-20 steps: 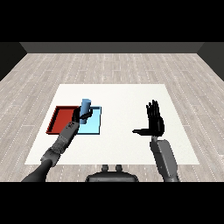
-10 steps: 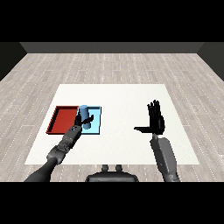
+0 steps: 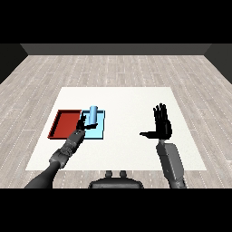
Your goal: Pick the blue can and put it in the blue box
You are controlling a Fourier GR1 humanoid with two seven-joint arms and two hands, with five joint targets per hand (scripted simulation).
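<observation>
- At far left of the white table (image 3: pixel 122 97), on grey plank flooring (image 3: pixel 45 68), we note the red tray (image 3: pixel 65 123).
- Touching it, the light blue tray (image 3: pixel 99 131); the blue can (image 3: pixel 93 114) lies on its side in it.
- Left hand (image 3: pixel 83 124) beside the can; grasp unclear to us.
- Right hand (image 3: pixel 161 127) upright, spread wide, holding nothing.

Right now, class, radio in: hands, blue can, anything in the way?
Left hand at the blue can, grip unclear. Can on its side in the light blue tray. Right hand open, off to the side. Nothing in the way.
</observation>
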